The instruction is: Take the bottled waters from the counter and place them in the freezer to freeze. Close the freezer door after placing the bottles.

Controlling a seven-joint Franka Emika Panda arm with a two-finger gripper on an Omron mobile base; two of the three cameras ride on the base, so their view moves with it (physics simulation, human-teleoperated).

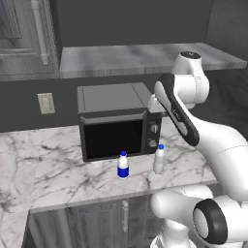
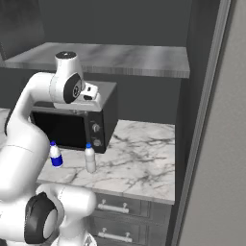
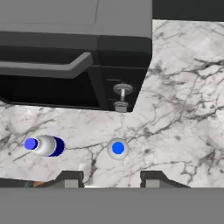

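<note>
- While both bottled waters stand upright on the counter [image 1: 53, 164], the arm is raised over the microwave [image 1: 118, 123], and its hand looks straight down on the marble in front of that microwave.
- Seen from the hand, the gripper [image 3: 111, 180] has its two dark fingertips [image 3: 70, 179] spread wide apart with only bare marble between them; it is open and empty.
- Shorter bottle with the blue label band [image 1: 123, 165]: in front of the microwave's dark glass door, near the door's right end, a little apart from the microwave front. In the hand view [image 3: 43, 145] it appears to lean, though that is probably just the slant of the view.
- Taller plain bottle [image 1: 159, 160]: in front of the microwave's control panel with its two knobs, just beside the shorter bottle, not touching it. From above [image 3: 117, 148] its blue cap sits nearly dead centre, just beyond the fingertips' gap and well below them.
- Right of the microwave, the counter runs on as bare marble up to a tall light-grey panel [image 2: 216, 144] at the picture's right edge; whether that is the freezer door I cannot tell from this angle.
- Above and behind the microwave, a grey wall shelf [image 1: 145, 58] spans the dark wall.
- Left of the microwave, a pale wall outlet [image 1: 46, 103] sits on the dark backsplash.
- Below the counter, dark cabinet fronts [image 2: 120, 211] carry bar handles.
</note>
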